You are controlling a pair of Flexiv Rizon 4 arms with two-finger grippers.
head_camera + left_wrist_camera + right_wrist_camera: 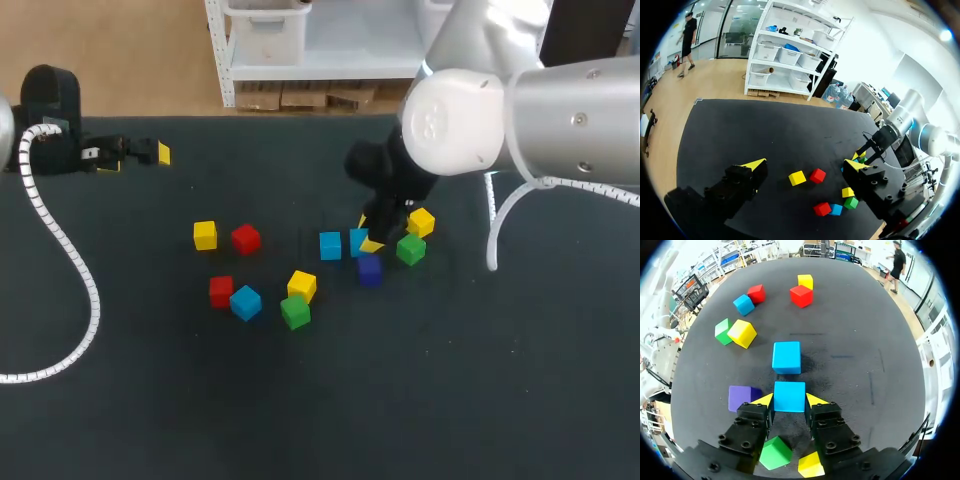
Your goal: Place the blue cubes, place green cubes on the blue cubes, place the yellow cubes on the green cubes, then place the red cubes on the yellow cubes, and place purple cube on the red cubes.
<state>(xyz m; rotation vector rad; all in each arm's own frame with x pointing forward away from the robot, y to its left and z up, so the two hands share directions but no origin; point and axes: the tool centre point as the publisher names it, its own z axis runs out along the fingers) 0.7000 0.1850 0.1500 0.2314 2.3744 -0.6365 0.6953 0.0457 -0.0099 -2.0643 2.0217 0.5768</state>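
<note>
Left end effector (805, 163), at ten o'clock on the surface (450, 380), gapes wide, empty. Right end effector (789, 401), near centre, clamps a blue cube (789, 394) resting on the surface; a second blue cube (786, 357) lies just to the left at nine o'clock.

A blue cube (789, 392) sits flat near the tabletop's middle, pinched between the right gripper (790, 399) fingers, with a second blue cube (786, 357) just to its left. A purple cube (369, 270), green cube (410, 249) and yellow cube (421, 222) cluster beside it. Six more cubes (245, 302) lie scattered toward the left edge.
</note>
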